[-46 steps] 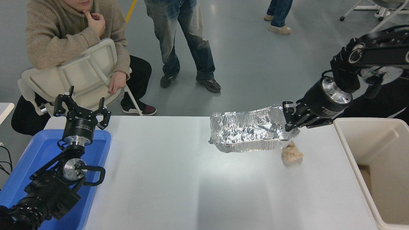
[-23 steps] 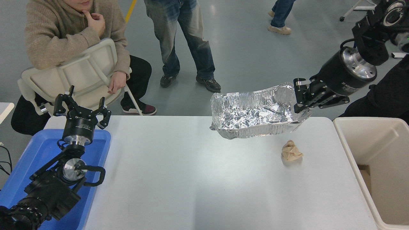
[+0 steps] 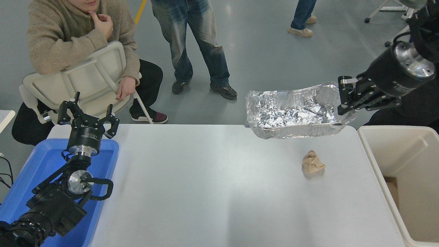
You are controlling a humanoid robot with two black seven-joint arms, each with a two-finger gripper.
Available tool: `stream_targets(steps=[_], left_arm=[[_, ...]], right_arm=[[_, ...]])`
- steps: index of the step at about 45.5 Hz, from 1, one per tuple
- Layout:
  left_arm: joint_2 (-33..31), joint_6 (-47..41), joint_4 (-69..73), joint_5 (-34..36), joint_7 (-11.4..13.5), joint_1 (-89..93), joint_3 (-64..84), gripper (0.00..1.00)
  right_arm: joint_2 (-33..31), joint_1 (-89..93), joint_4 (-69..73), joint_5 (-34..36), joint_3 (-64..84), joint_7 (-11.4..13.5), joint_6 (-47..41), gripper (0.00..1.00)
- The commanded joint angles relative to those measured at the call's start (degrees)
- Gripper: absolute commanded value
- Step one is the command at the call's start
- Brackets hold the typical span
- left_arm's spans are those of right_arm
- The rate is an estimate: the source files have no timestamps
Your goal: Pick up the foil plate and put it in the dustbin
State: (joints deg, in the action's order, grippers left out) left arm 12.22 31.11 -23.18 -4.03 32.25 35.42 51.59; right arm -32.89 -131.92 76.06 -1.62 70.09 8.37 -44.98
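**Foil plate lifted, swinging toward the bin**

Within 1 second the right pincer (image 3: 344, 103), clamped on the foil plate (image 3: 295, 111) rim, has carried it up and toward 3 o'clock, nearer the dustbin (image 3: 380, 151) (drop seems next). A paper ball (image 3: 312, 162) sits on the white table (image 3: 205, 192); left pincer (image 3: 87, 115) parked, spread wide, over a blue tray (image 3: 41, 157). 1 person sits at 11 o'clock.

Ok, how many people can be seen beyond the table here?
4, all partly cropped: one person seated on a white chair at far left, one standing in jeans at top centre, one pair of legs at top right, and one person in black at the right edge. More could be out of frame.
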Motion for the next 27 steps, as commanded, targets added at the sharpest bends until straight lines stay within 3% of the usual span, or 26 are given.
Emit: stream_targets(steps=[1, 14, 27], left_arm=[[0.0, 0.0, 0.0, 0.0, 0.0, 0.0, 0.0, 0.99], [0.0, 0.0, 0.0, 0.0, 0.0, 0.0, 0.0, 0.99], [0.0, 0.0, 0.1, 0.0, 0.0, 0.0, 0.0, 0.99]], right_arm=[[-8.3, 1.0, -3.4, -0.1, 8.3, 0.1, 0.0, 0.0], [-20.1, 6.5, -9.7, -0.2, 12.4, 0.0, 8.0, 0.0], [-25.6, 20.0, -17.7, -0.1, 9.5, -0.1, 15.9, 0.0]])
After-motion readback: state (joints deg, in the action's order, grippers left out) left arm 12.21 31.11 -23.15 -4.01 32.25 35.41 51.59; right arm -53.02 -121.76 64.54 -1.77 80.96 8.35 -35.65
